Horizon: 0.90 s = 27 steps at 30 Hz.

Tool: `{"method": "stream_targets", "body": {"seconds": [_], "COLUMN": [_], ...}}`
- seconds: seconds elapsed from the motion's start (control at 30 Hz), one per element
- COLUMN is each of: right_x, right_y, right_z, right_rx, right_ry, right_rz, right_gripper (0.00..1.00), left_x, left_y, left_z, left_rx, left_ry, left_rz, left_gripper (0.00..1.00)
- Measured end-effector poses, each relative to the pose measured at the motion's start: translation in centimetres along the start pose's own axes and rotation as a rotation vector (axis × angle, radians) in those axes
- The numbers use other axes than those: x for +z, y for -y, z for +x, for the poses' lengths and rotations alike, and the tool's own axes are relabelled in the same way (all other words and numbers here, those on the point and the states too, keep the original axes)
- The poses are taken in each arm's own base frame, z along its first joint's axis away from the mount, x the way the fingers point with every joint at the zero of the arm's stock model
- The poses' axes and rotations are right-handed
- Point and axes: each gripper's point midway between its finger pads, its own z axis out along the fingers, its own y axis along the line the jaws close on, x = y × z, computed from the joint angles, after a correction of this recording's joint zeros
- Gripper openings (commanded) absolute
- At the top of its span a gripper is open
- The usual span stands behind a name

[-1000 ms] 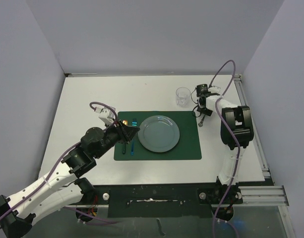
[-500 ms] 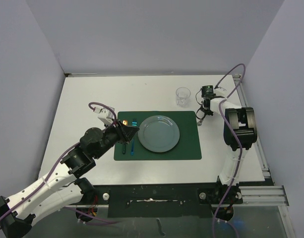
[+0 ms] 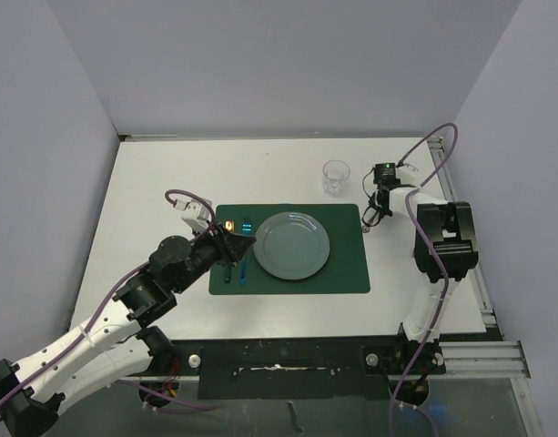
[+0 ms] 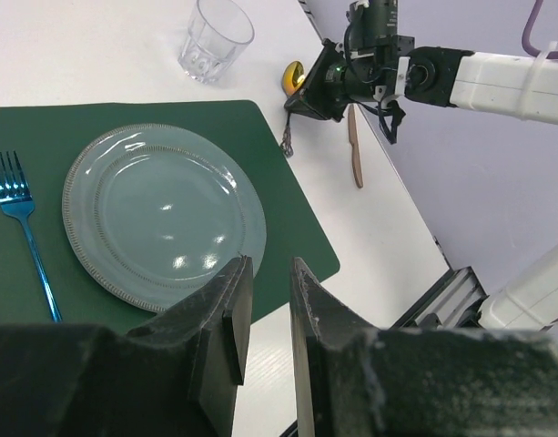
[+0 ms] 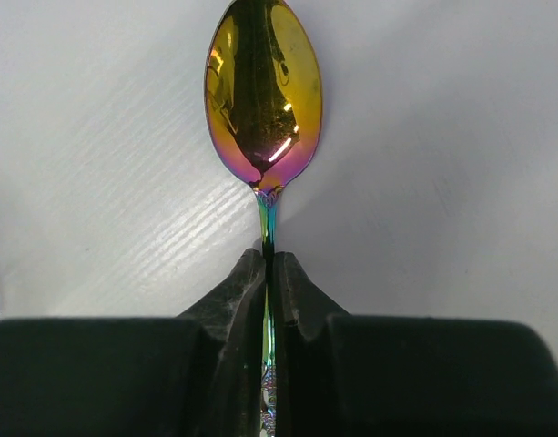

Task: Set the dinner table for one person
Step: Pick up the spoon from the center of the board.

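On the white dinner table (image 3: 151,182) lies a dark green placemat (image 3: 347,264) with a grey-blue plate (image 3: 291,245) and a blue fork (image 3: 243,270) to its left. A clear glass (image 3: 335,177) stands beyond the mat's far right corner. My right gripper (image 5: 268,264) is shut on the thin handle of an iridescent gold spoon (image 5: 263,91), low over the table beside the mat's right edge (image 3: 373,202). The handle's tail (image 4: 286,146) reaches down to that edge. My left gripper (image 4: 269,264) hovers over the plate's near rim, narrowly open with nothing in it.
A tan knife (image 4: 354,146) lies on the table just right of the spoon, under the right arm. A metal rail (image 3: 470,246) runs along the table's right edge. Grey walls enclose the left, back and right sides.
The right gripper has shut on the spoon's handle, and the right arm's elbow has swung to the right. The left arm has stayed put.
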Motion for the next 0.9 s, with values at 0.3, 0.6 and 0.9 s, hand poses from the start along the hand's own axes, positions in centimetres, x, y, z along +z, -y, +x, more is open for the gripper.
{"method": "stream_targets", "body": {"seconds": [0.3, 0.6, 0.9], "right_x": [-2.9, -7.7, -11.3], "right_y": [1.5, 0.0, -2.0], "right_z": [2.7, 2.3, 3.6], "right_rx": [-0.074, -0.152, -0.266], "right_ry": [-0.072, -0.042, -0.043], "right_rz": [-0.003, -0.093, -0.233], "right_gripper": [0.0, 0.0, 0.0], "left_x": [0.4, 0.8, 0.9], "left_y": [-0.1, -0.2, -0.1], "left_z": [0.4, 0.9, 1.3], "left_rx": [-0.019, -0.025, -0.022], "left_ry": [-0.008, -0.018, -0.033], "left_rz": [0.001, 0.003, 0.009], "left_gripper": [0.2, 0.2, 0.2]}}
